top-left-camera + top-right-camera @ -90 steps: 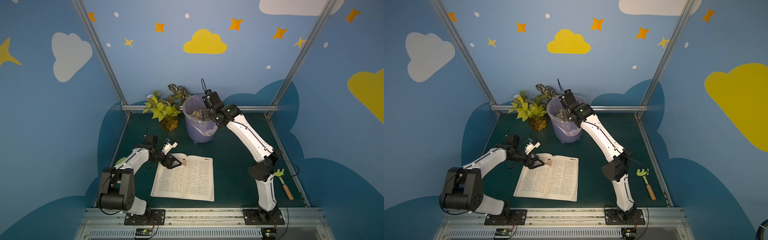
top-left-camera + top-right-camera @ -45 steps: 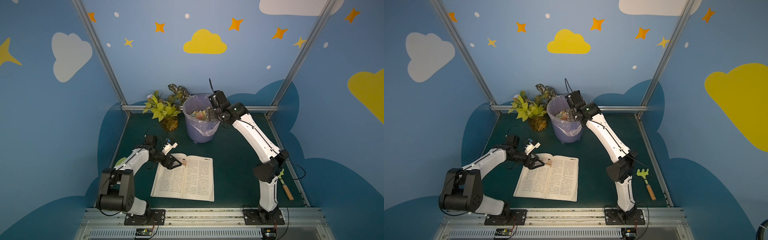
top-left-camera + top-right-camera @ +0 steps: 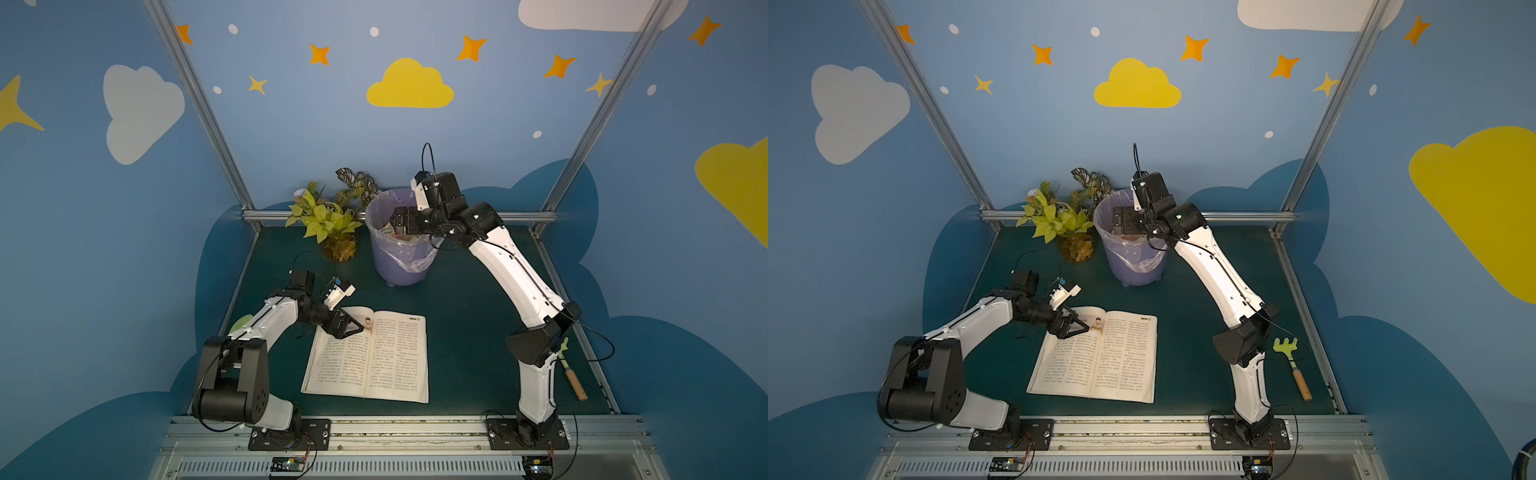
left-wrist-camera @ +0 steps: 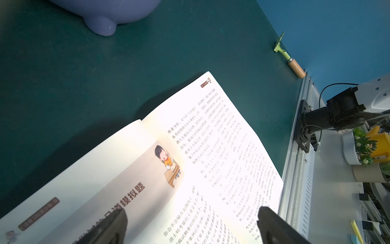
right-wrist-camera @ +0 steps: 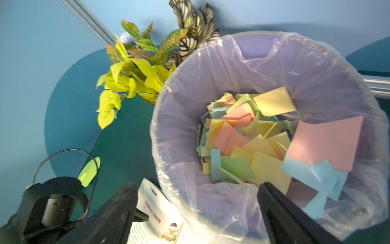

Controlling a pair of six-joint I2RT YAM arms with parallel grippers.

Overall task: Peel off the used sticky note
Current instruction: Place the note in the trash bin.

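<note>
Right claw (image 5: pixel 197 186) has shifted — spread wide above the note-filled bin (image 5: pixel 179 109).

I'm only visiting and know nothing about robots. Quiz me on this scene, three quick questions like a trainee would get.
1. True or false: the right gripper is clamped on a sticky note.
2. What lies inside the purple bin? A) soil B) coloured sticky notes C) water
3. Which object is the left gripper poised over?
Key: 1 false, its jaws stand open and empty; 2 B; 3 the open book.
</note>
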